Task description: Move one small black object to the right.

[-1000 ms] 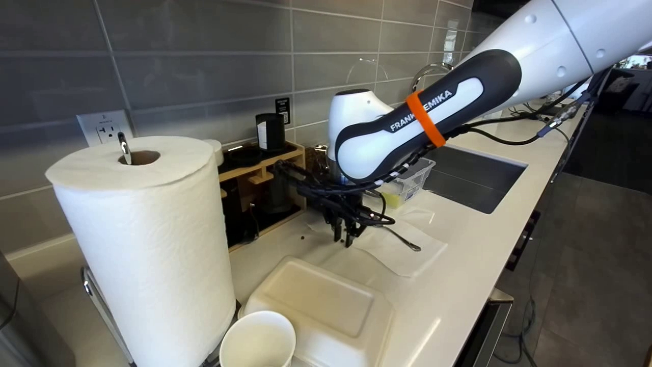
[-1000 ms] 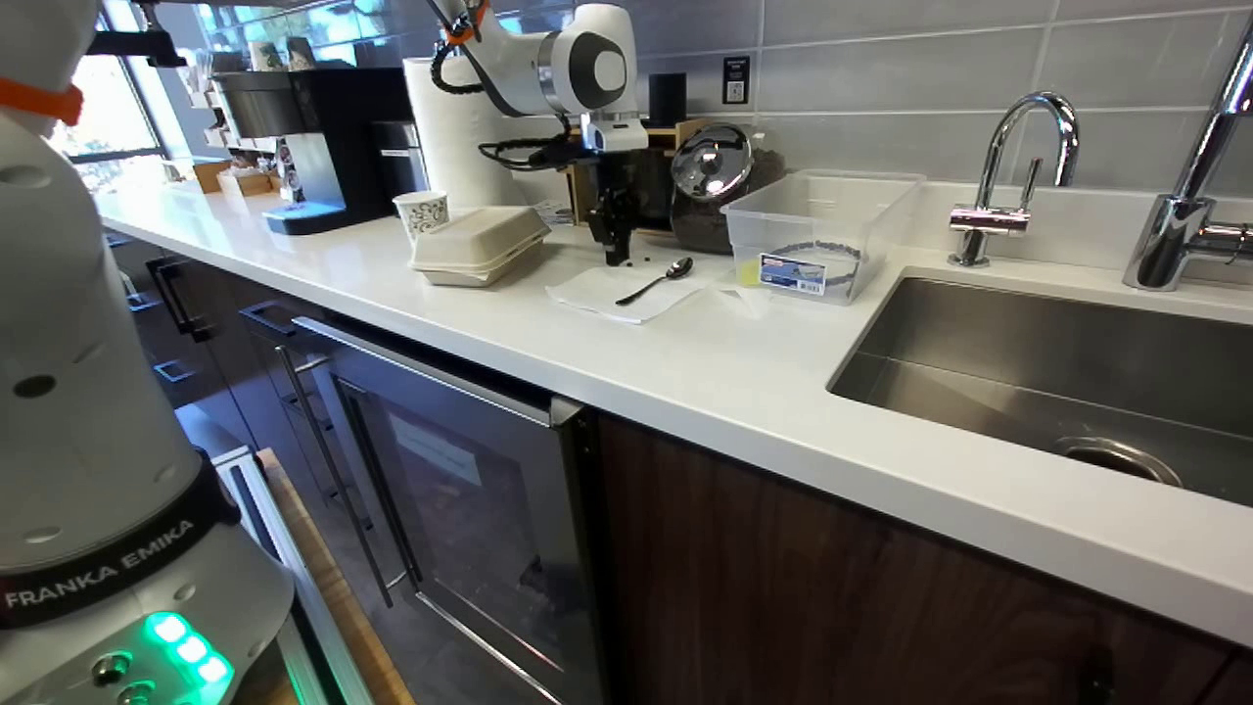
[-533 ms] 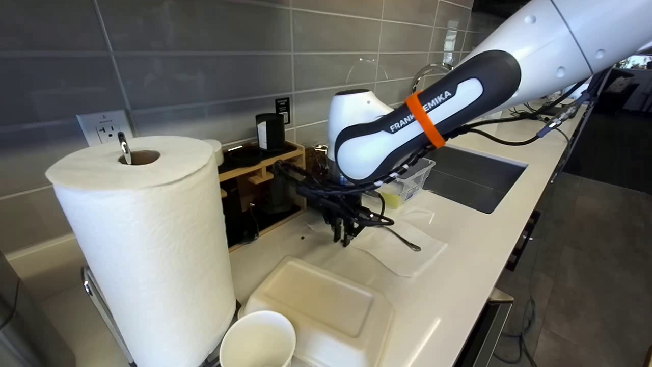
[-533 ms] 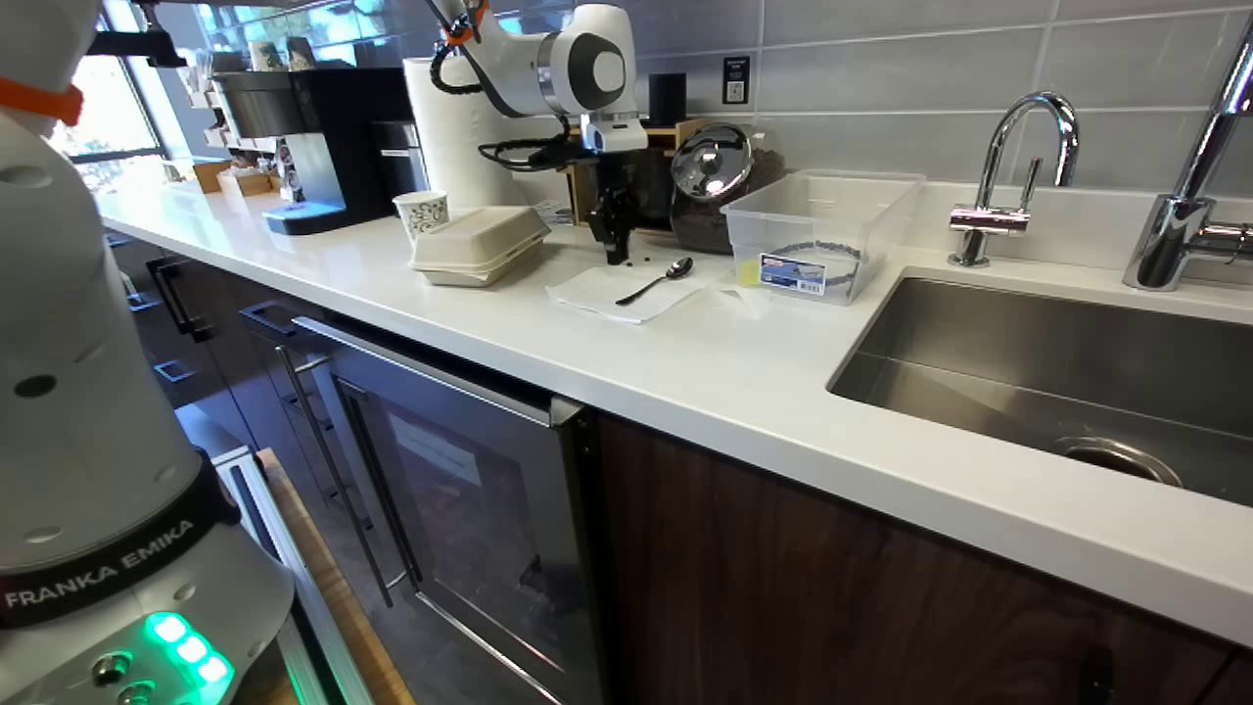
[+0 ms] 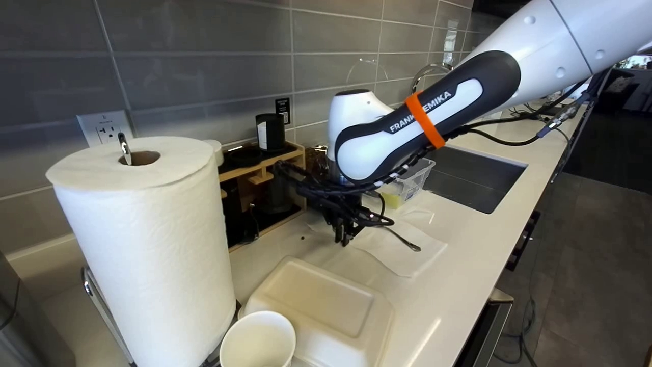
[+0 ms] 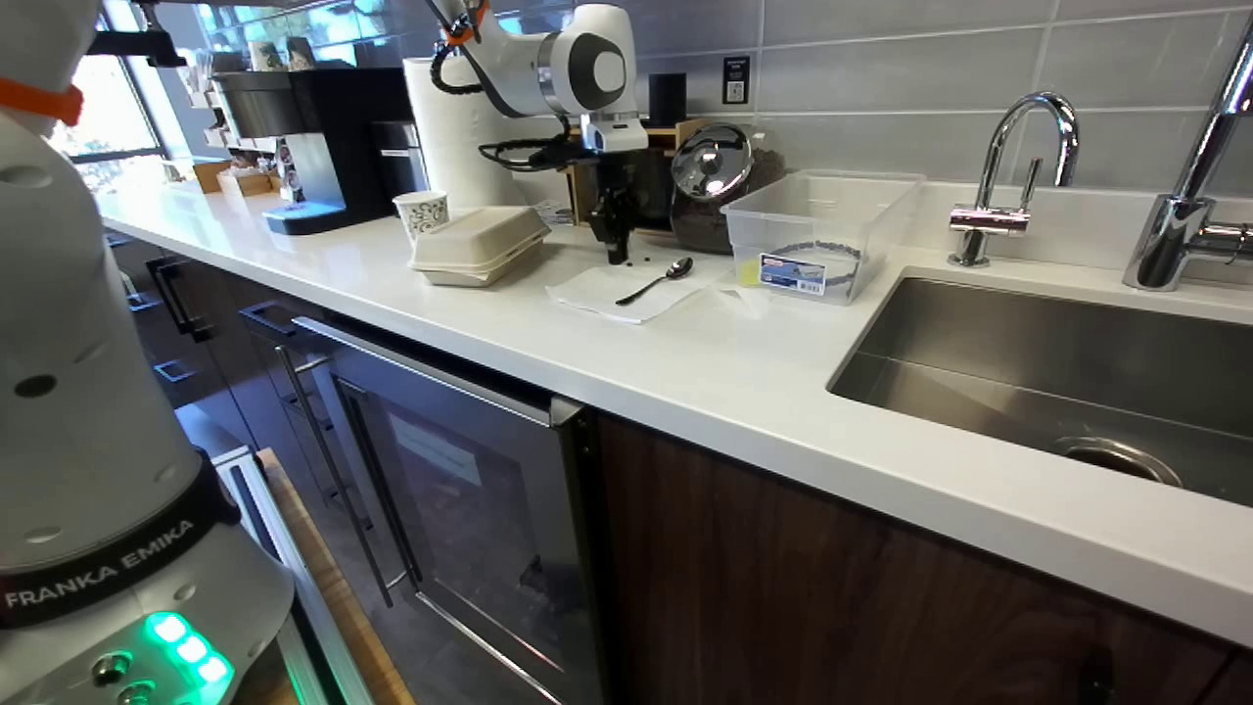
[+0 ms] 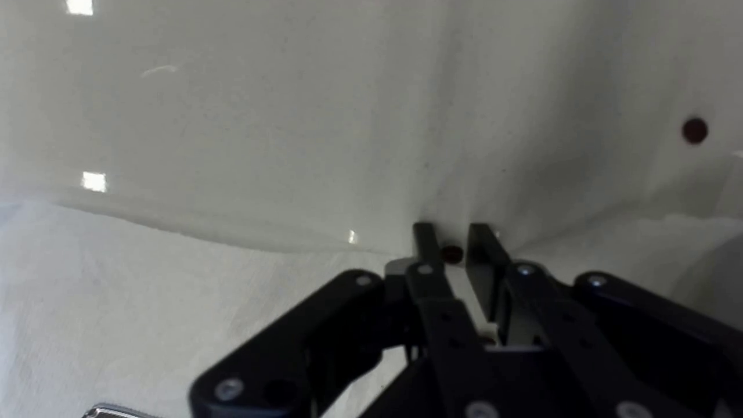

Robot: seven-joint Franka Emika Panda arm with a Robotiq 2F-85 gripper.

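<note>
The desk [image 6: 744, 372] is carrying a paper napkin [image 5: 402, 259]; at the napkin's edge, the gripper [image 7: 451, 233] is standing with jaws narrowly apart, apparently not yet pinching. A metal spoon [image 6: 673, 272] is lying on the napkin. One small black object [image 7: 452, 254] is sitting between the jaws at that edge; reaching is looking done, while gripping and shifting it rightward are waiting

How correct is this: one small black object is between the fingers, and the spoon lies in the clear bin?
The spoon is not in the clear bin: both exterior views show it lying on the napkin. One small black object does show between the fingers in the wrist view.
</note>
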